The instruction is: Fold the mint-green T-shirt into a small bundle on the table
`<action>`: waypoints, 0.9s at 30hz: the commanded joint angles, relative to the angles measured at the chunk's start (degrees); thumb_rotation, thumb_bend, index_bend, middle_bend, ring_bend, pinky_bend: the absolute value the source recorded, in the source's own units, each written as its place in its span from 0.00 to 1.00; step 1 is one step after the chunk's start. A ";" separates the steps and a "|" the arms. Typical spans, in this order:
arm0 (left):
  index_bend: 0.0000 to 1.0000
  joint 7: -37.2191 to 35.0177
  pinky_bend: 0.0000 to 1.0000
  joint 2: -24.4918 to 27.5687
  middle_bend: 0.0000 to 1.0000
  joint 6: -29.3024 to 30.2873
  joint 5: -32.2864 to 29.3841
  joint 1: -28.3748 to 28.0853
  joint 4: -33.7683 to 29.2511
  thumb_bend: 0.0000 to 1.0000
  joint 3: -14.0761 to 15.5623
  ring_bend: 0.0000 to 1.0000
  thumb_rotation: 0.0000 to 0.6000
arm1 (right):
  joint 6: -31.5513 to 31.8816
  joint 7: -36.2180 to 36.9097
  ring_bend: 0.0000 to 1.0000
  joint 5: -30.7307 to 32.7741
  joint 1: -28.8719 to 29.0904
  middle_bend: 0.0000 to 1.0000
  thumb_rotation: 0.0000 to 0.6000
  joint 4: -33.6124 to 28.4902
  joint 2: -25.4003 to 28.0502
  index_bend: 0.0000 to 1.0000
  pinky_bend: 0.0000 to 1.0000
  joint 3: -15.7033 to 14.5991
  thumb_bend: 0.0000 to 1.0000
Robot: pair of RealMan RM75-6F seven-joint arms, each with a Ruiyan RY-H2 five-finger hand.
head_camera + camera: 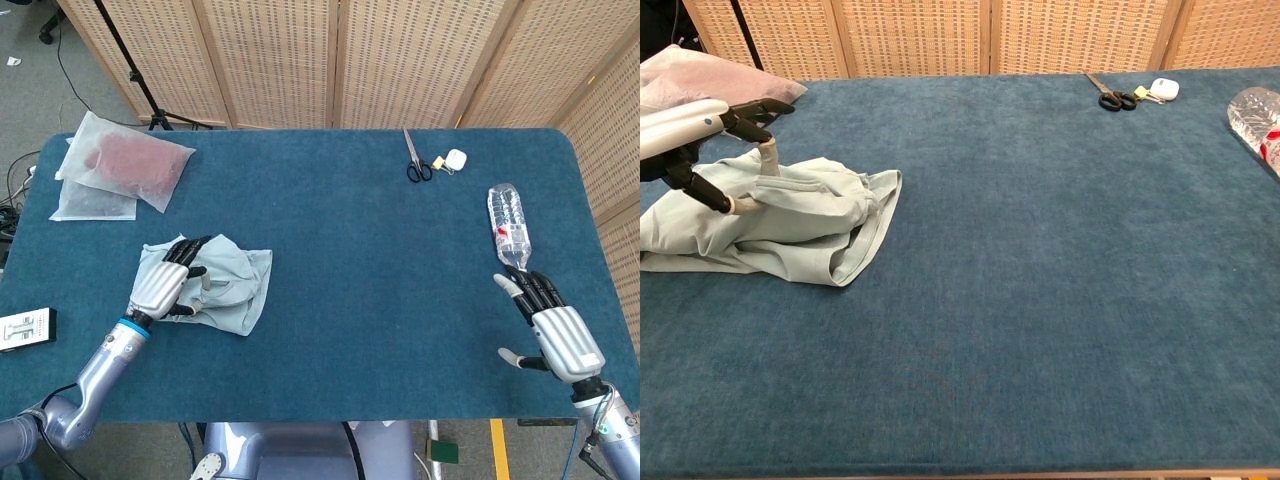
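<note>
The mint-green T-shirt [238,288] [810,228] lies crumpled on the left part of the blue table [370,280]. My left hand [163,285] [685,120] hovers over the shirt's left half with its fingers spread. Its fingertips [768,160] touch the cloth, and nothing is pinched between them. At the table's front right corner, my right hand [555,330] hovers with fingers apart, holding nothing and far from the shirt. The chest view does not show that hand.
A plastic bottle [508,225] [1260,115] lies at the right edge. Scissors [415,160] [1108,95] and a small white item [455,158] [1164,88] sit at the back. Clear bags with something red [120,165] lie at the back left. A small device [25,328] sits near the left edge.
</note>
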 commanded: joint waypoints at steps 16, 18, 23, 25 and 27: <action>0.61 14.44 0.00 -2.80 0.00 3.31 11.35 -0.67 1.37 0.30 5.32 0.00 1.00 | -0.21 -0.04 0.00 0.09 -0.04 0.00 1.00 -0.36 0.33 0.00 0.00 -0.15 0.05; 0.61 15.53 0.00 -3.53 0.00 3.32 12.06 -0.85 1.88 0.30 5.60 0.00 1.00 | -0.21 0.06 0.00 0.15 -0.03 0.00 1.00 -0.33 0.37 0.00 0.00 -0.11 0.05; 0.61 17.09 0.00 -4.55 0.00 4.36 14.31 -1.04 2.86 0.30 6.40 0.00 1.00 | -0.13 0.34 0.00 0.15 -0.06 0.00 1.00 -0.36 0.53 0.00 0.00 -0.09 0.05; 0.61 18.12 0.00 -4.86 0.00 5.06 15.71 -1.11 3.50 0.30 6.92 0.00 1.00 | -0.09 0.44 0.00 0.17 -0.08 0.00 1.00 -0.37 0.58 0.00 0.00 -0.09 0.05; 0.61 18.88 0.00 -5.01 0.00 5.28 16.50 -1.21 3.84 0.30 7.24 0.00 1.00 | -0.08 0.49 0.00 0.12 -0.09 0.00 1.00 -0.39 0.62 0.00 0.00 -0.11 0.05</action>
